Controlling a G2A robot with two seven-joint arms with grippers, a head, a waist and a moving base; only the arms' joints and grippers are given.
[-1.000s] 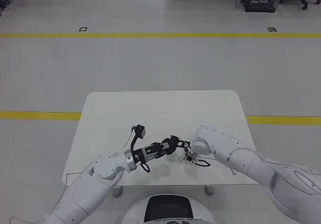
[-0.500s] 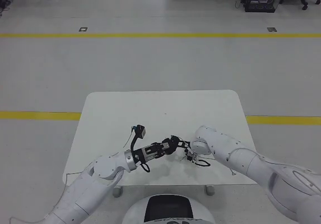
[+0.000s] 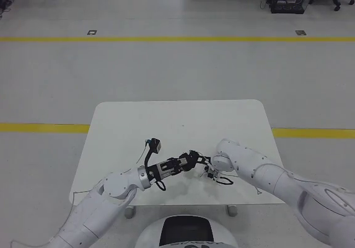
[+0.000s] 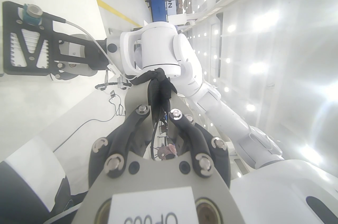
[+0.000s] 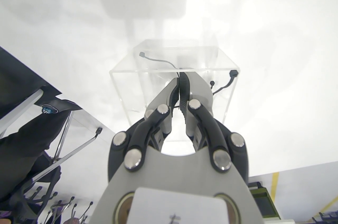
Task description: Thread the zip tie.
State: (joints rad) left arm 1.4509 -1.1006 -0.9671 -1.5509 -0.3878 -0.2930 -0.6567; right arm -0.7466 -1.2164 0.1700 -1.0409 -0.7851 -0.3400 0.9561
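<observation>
On pale floor [image 3: 177, 68], white table [image 3: 121, 124]

Angles the left arm [image 3: 112, 189] and right arm [image 3: 258, 170] inward from the near corners, wrists close together. Holds the left gripper [image 4: 159, 89] pinched closed, and the right gripper [image 5: 180, 80] likewise (pads pressed flush), tips near each other.

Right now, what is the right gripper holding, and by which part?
The right gripper has its jaws shut on the zip tie, pinching the strap at their tips; the free length, ending in a small block, curves out beyond.
</observation>
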